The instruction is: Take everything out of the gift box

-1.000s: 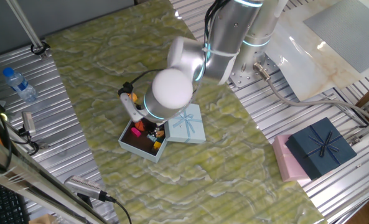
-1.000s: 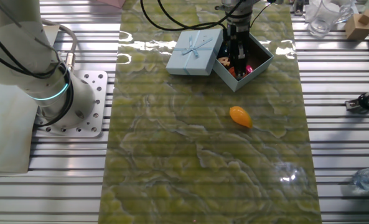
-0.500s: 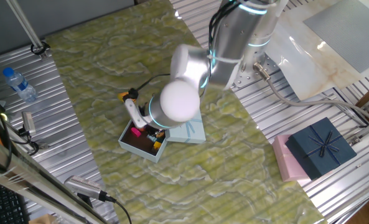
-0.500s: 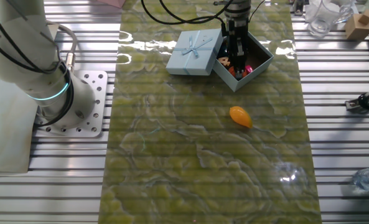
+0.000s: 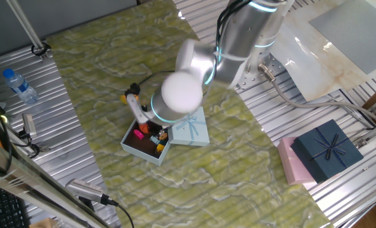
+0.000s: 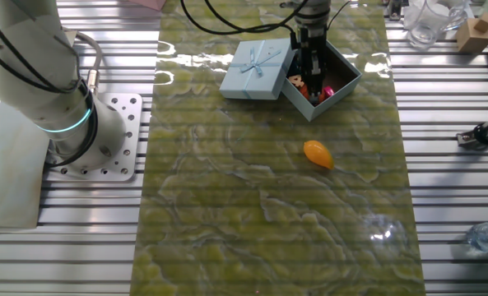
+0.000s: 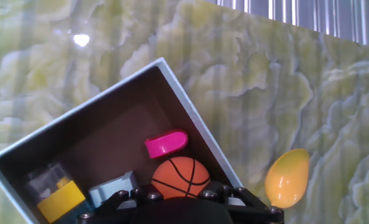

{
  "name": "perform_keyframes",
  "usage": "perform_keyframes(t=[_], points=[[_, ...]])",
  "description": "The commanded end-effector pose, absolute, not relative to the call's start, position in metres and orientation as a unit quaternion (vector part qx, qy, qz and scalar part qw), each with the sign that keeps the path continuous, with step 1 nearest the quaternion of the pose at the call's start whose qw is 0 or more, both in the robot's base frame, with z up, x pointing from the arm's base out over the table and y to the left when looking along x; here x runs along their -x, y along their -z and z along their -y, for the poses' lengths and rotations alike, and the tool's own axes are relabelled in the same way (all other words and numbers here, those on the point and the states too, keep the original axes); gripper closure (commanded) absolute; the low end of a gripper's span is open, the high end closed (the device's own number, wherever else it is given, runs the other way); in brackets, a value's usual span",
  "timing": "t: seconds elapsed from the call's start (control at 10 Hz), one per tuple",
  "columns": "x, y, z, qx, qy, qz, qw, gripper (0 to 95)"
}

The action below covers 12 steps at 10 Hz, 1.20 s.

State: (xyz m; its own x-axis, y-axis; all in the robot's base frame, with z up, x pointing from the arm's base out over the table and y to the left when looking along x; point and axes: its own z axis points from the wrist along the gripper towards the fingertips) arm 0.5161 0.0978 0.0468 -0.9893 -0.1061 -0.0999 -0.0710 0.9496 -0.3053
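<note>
The pale-blue gift box (image 5: 143, 151) stands open, also in the other fixed view (image 6: 342, 80) and the hand view (image 7: 172, 87). Its bow lid (image 5: 191, 128) lies beside it. My gripper (image 6: 313, 80) reaches down into the box. In the hand view the gripper (image 7: 181, 191) closes from both sides on the orange basketball (image 7: 181, 176). A magenta piece (image 7: 166, 143), a yellow block (image 7: 60, 200) and a pale-blue block (image 7: 112, 186) lie inside. The yellow-orange mango (image 6: 318, 154) lies on the mat outside the box, also in the hand view (image 7: 288, 177).
A dark navy box with bow (image 5: 327, 149) on a pink box (image 5: 292, 166) stands on the metal slats beside the mat. A water bottle (image 5: 19, 85) and tools lie on the metal slats. The robot base (image 6: 30, 107) stands beside the mat.
The arm dipped toward the box half a second ago and now stands slightly higher. The wrist has turned a little. The box, lid and mango have not moved.
</note>
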Motion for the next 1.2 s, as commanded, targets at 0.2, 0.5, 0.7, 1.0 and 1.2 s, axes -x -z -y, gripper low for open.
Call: perform_keyframes(t=[0.2, 0.5, 0.7, 1.0, 1.2], points=[[-0.518, -0.059, -0.112, 0.040, 0.128, -0.989, 0.056, 95.0], [-0.518, -0.080, -0.113, 0.044, 0.107, -0.992, 0.056, 95.0], [-0.517, -0.101, -0.106, 0.056, 0.103, -0.992, 0.052, 95.0], [-0.511, -0.119, -0.091, 0.071, 0.096, -0.991, 0.051, 95.0], [-0.503, -0.132, -0.076, 0.086, 0.095, -0.991, 0.049, 95.0]])
